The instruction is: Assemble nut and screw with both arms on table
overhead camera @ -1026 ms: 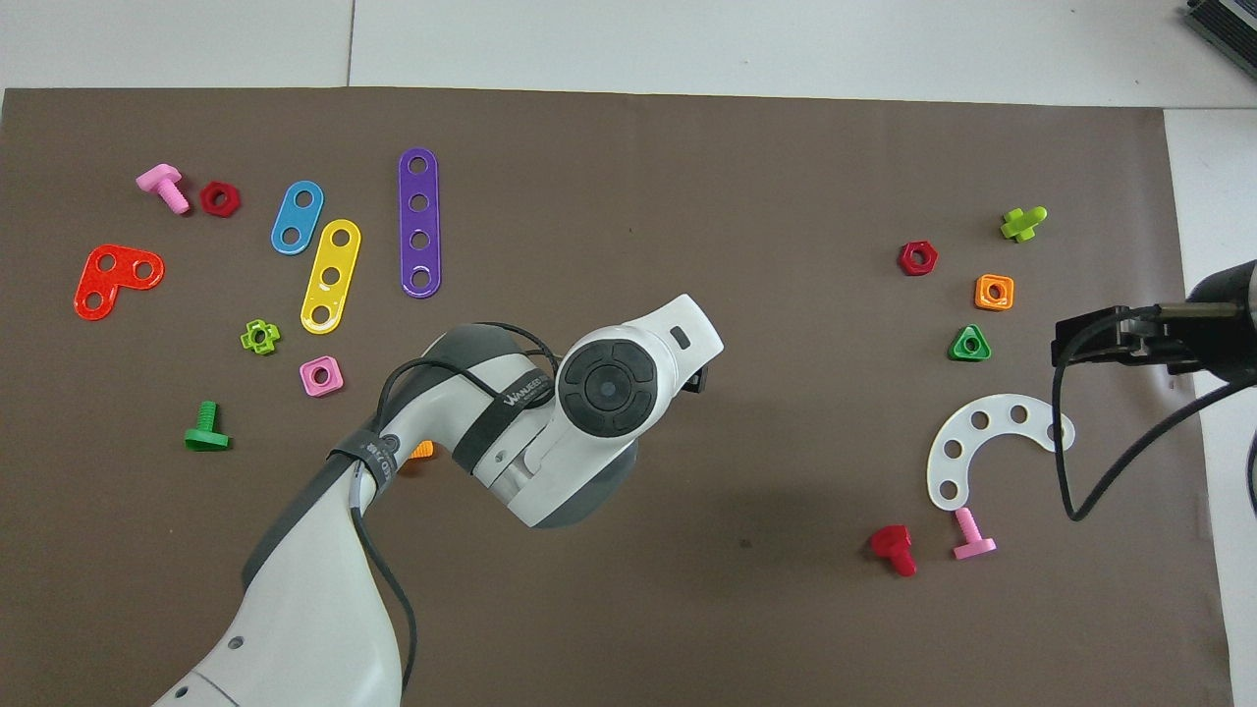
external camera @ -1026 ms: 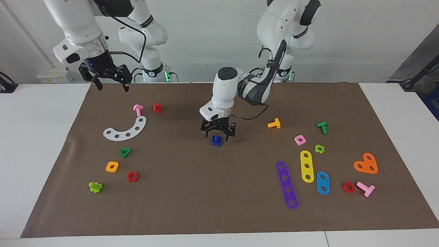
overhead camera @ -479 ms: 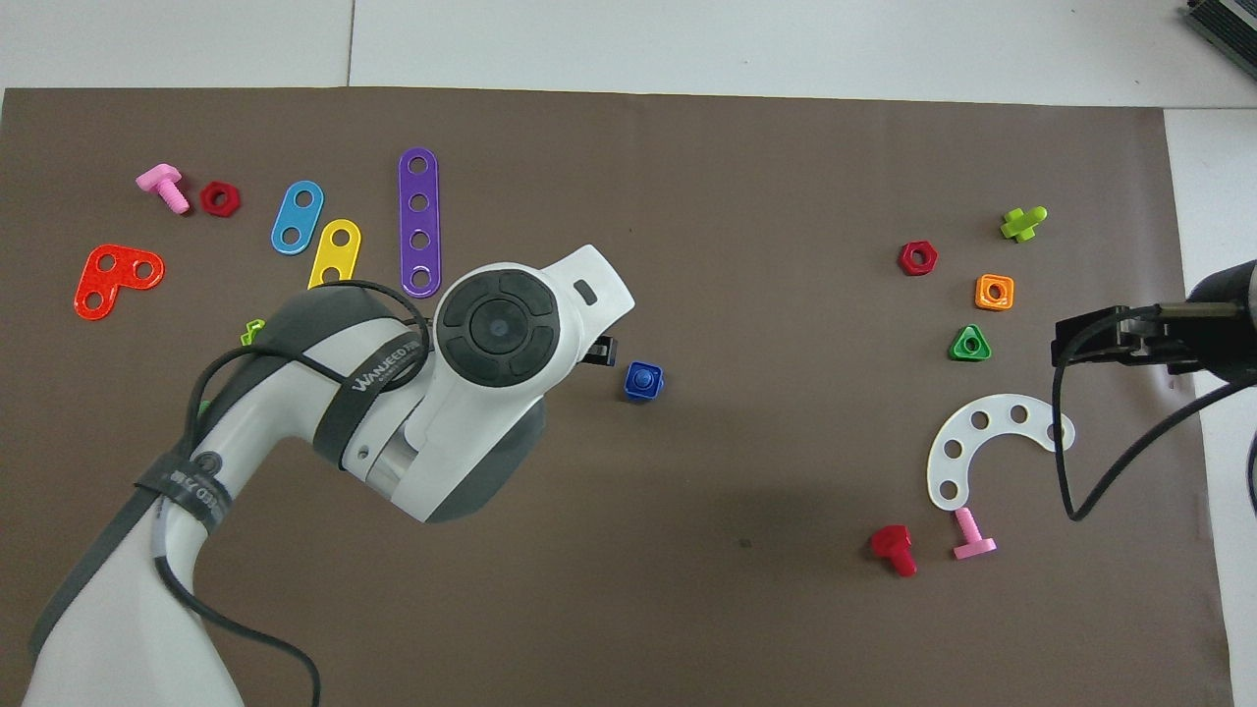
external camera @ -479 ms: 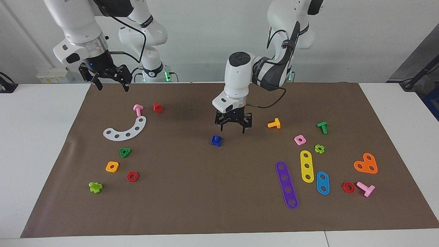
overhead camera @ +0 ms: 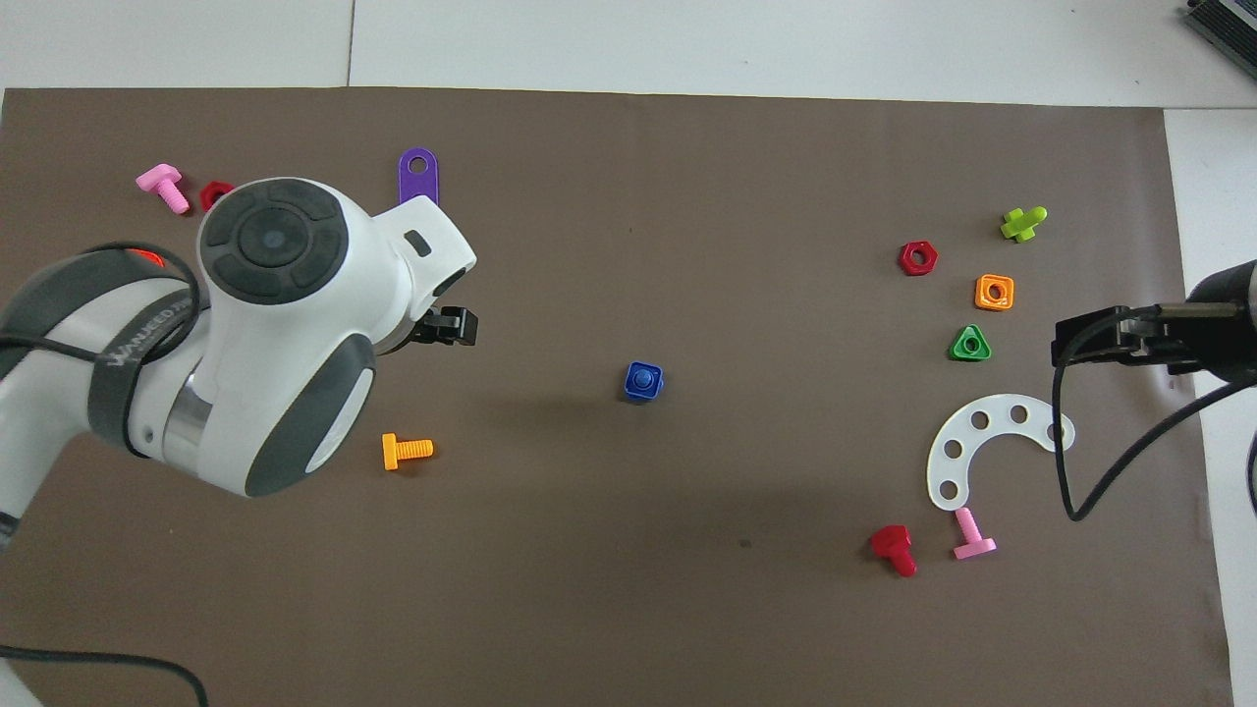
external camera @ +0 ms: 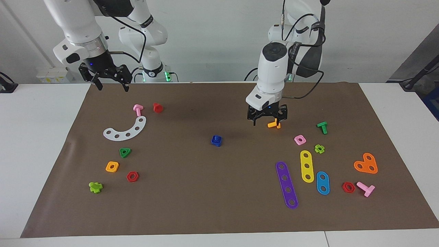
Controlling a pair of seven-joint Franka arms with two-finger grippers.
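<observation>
The dark-blue nut (external camera: 216, 140) lies on the brown mat (external camera: 219, 192) of the table, near its middle. A round dark-blue stub, the screw (overhead camera: 643, 378), stands in the nut's centre hole; its triangular head does not show. Nothing touches this piece. My left gripper (external camera: 267, 120) is open and empty, up over the mat toward the left arm's end, high up and to one side of an orange bolt (external camera: 274, 124). In the overhead view the arm hides most of it. My right gripper (external camera: 110, 81) is open and empty and waits over the mat's edge at the right arm's end; it also shows in the overhead view (overhead camera: 1080, 339).
A pink square nut (external camera: 300, 139), a green bolt (external camera: 322, 127) and purple (external camera: 286, 184), yellow and light-blue strips lie toward the left arm's end. A white curved plate (external camera: 125, 130), a red bolt (external camera: 157, 107), a pink bolt (external camera: 138, 109) and a green triangular nut (external camera: 125, 152) lie toward the right arm's end.
My left gripper has risen off the dark-blue piece and swung toward the left arm's end, high up and to one side of the orange bolt. The dark-blue piece stays on the mat. The right arm has not moved.
</observation>
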